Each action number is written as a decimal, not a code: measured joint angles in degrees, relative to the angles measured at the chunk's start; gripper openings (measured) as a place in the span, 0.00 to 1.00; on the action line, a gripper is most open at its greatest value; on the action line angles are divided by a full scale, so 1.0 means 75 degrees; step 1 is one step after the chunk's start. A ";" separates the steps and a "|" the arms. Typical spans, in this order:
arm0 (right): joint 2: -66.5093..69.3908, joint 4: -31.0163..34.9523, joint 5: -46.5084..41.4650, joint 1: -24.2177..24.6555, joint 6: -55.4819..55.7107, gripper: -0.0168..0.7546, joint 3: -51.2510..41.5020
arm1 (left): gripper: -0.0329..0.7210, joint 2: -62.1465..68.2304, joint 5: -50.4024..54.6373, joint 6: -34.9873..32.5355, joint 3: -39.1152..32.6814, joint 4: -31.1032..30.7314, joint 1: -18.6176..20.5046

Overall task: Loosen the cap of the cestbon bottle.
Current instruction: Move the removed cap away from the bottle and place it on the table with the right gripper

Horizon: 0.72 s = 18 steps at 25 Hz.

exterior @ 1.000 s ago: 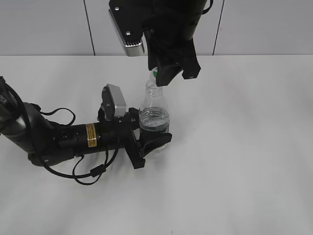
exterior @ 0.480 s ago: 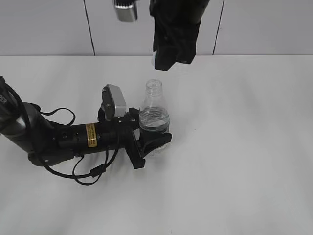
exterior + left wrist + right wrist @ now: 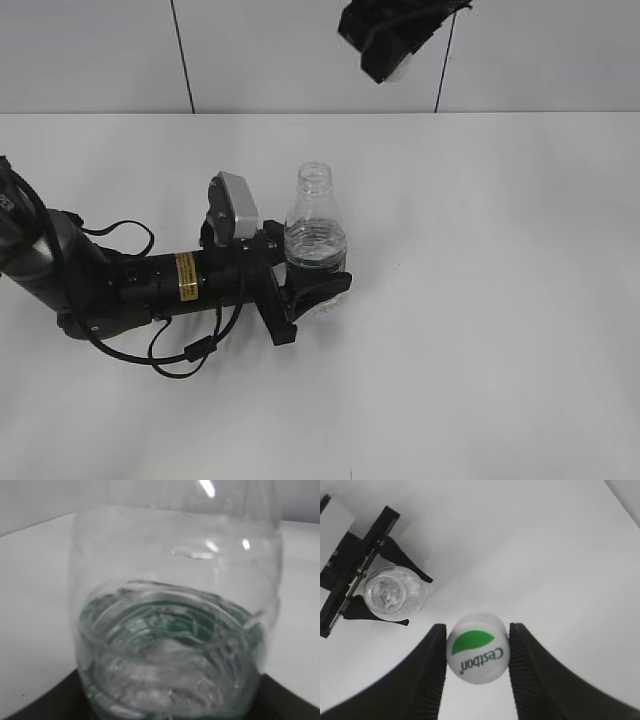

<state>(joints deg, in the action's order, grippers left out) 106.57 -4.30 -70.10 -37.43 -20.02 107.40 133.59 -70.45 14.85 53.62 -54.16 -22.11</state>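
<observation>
Nearest to me, the left arm lies low along the white table point(image 3: 500, 350), reaching in from the left, its black barrel trailing a loop of cable point(image 3: 185, 350). Its left gripper point(image 3: 312, 270) is clamped on the bottle point(image 3: 315, 225), one finger point(image 3: 318, 287) curling round the near side of the lower body and the other hidden behind it. The bottle stands upright between those fingers, clear, with its mouth open and bare threads at the neck; no cap sits on it. From the left wrist camera the bottle point(image 3: 175, 630) fills the view, pressed right up against the gripper, with water in its lower part and a greenish tint showing through the plastic.

Farther back and well above, at the top edge of my view, the right gripper point(image 3: 398, 45) hangs in the air, up and to the right of the bottle's mouth and well apart from it. Its wrist camera shows the right gripper point(image 3: 476, 655) clamped on the cap point(image 3: 476, 654), a ribbed finger point(image 3: 427, 675) touching each side. The cap's top faces the camera, white with a green leaf and the word Cestbon. Beyond those fingers, far below and up-left in that view, the bottle point(image 3: 394, 591) sits open-mouthed in the other gripper.
</observation>
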 joint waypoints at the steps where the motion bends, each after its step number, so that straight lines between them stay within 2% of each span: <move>1: -0.0040 -0.0007 0.0000 0.0086 0.0190 0.40 0.0000 | 0.59 0.0000 0.0000 0.0000 0.0000 0.0000 0.0000; 4: -0.0131 -0.0017 0.0000 0.0561 0.0671 0.40 0.0000 | 0.59 0.0000 0.0000 0.0000 0.0000 0.0000 0.0000; 11: -0.0156 0.0188 -0.0009 0.2112 0.1173 0.40 -0.0104 | 0.59 0.0000 0.0000 0.0000 0.0000 -0.0014 0.0000; 18: -0.0243 0.0309 0.0006 0.3090 0.1315 0.40 -0.1425 | 0.59 0.0000 0.0000 0.0000 0.0000 -0.0022 0.0000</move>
<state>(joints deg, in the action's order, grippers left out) 104.75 -1.99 -70.05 -14.26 -10.16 96.71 133.59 -70.45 14.85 53.62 -54.33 -22.11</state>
